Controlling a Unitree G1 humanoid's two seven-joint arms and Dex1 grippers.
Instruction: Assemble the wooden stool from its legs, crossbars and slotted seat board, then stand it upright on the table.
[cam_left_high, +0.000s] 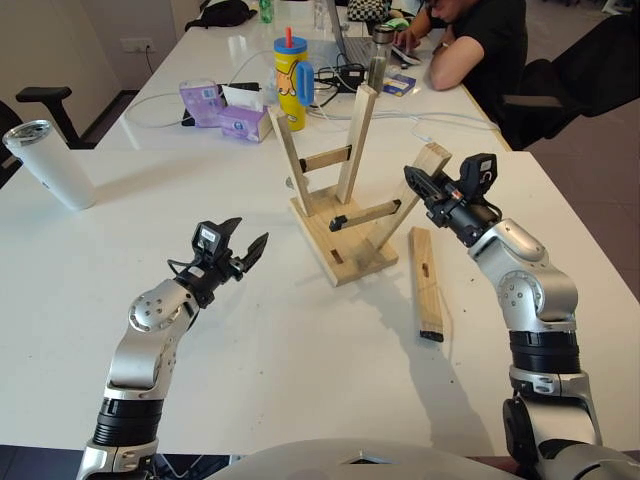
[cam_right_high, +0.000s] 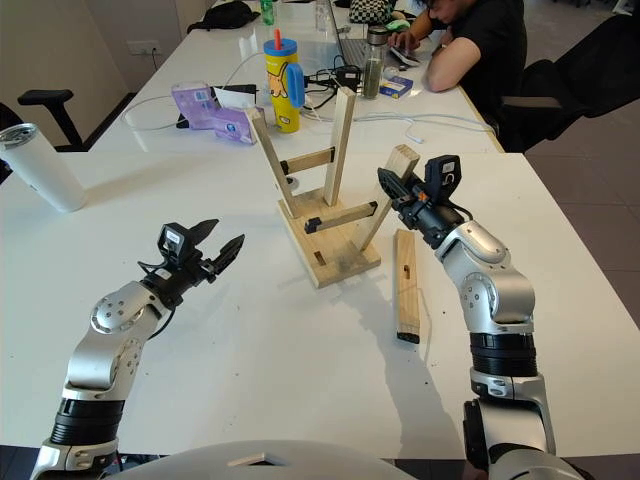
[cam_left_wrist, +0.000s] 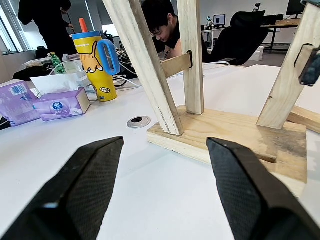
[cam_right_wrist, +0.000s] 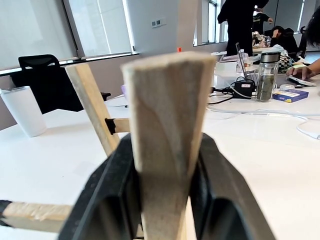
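Close at the wrist, right end effector (cam_right_wrist: 162, 200) clamps a leg (cam_right_wrist: 167, 110).

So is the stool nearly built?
Getting there. Done: two legs stand in the seat board, joined by a crossbar. In hand: the right gripper clamps a third leg standing in the board. Left: the fourth leg lies loose on the table, the left gripper hangs open and empty, and it all needs flipping upright.
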